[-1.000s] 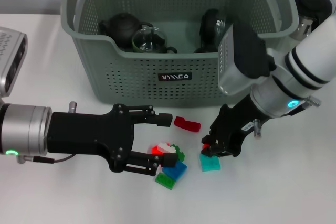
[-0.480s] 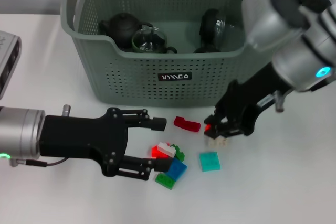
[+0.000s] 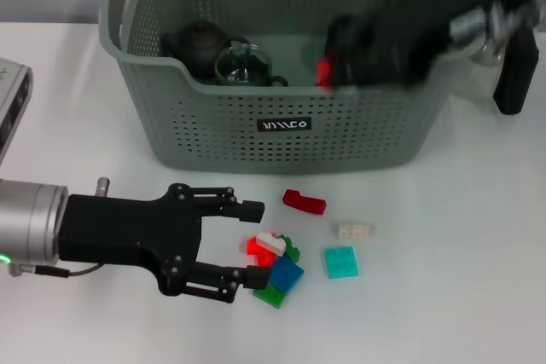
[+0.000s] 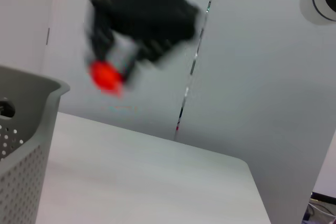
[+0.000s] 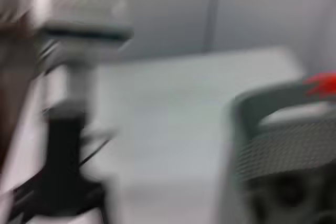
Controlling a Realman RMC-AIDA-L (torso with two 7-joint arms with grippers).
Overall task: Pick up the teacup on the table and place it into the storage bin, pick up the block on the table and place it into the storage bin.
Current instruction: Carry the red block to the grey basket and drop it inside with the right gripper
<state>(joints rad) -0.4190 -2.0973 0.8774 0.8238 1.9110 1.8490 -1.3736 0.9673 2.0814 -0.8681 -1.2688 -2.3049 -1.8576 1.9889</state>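
The storage bin (image 3: 290, 130) stands at the back of the table, holding a black teapot (image 3: 196, 44) and a clear glass teacup (image 3: 243, 66). No teacup shows on the table. My right gripper (image 3: 331, 70), blurred by motion, is above the bin's right half, shut on a small red block (image 3: 323, 71); the left wrist view shows that same gripper (image 4: 114, 66) and red block (image 4: 106, 75). My left gripper (image 3: 254, 242) is open over the table, its fingertips short of and well above a cluster of red, white, green and blue blocks (image 3: 277, 262).
Loose on the table in front of the bin lie a red block (image 3: 304, 201), a small white block (image 3: 352, 230) and a teal block (image 3: 340, 262). A grey device (image 3: 8, 108) sits at the left edge. The bin's rim (image 5: 273, 103) shows at the right of the right wrist view.
My right gripper rose from the table to above the bin with the red block. The white block it hid now shows on the table. The left gripper shifted slightly left and down.
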